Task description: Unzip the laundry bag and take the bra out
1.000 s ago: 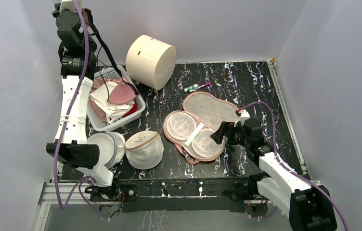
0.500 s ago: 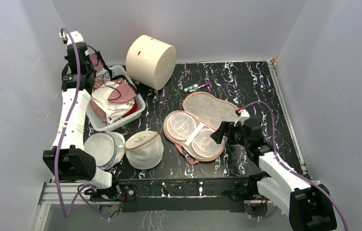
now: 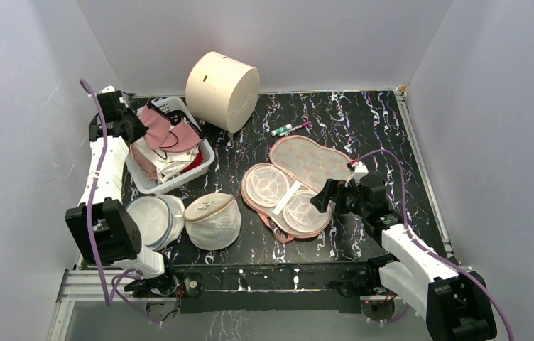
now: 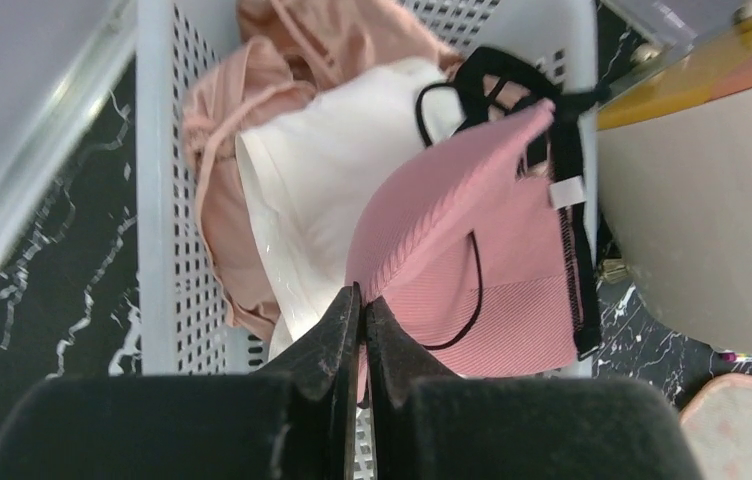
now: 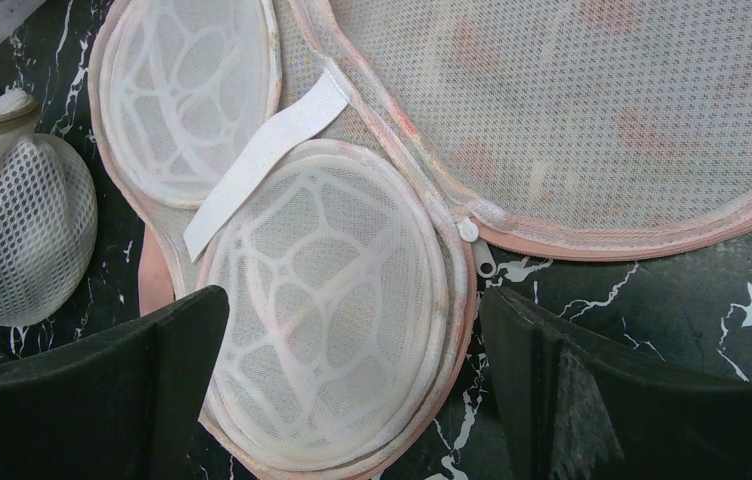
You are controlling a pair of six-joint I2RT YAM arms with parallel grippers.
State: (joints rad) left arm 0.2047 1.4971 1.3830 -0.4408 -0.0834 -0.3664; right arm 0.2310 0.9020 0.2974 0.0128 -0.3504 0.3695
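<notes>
**Bra out of the bag, held over the basket**

Grey walls [image 3: 477, 106] box in a black, white-veined table [image 3: 363, 114]. On it the laundry bag [image 3: 310, 158] lies unzipped and spread flat, with its lid thrown back and its two pale moulded cups bare. At the left rear stands a white perforated basket [image 3: 204, 158] heaped with other garments.

The unzipping looks done and the bra [image 3: 161, 128] is clear of the bag, so the step in hand is judged to be the set-down. The left gripper [image 3: 133, 128] is clamped on the bra's near edge. In the left wrist view its fingertips [image 4: 344, 310] meet on the ribbed pink fabric. The cup fans out ahead of and to the right of them, and the black straps trail beyond, toward the basket's far rim. Whether the cup already rests on the white garment below the fingers cannot be told.

The next move likely calls for parting those fingers while the bra is inside the basket walls, so that no strap hooks the rim.

The right gripper [image 3: 329, 196] hovers with its fingers wide apart and holds nothing. One inner cup of the bag sits directly beneath the gap. The zip pull [image 5: 468, 230] lies just ahead of the right-hand finger [image 5: 542, 370].
</notes>
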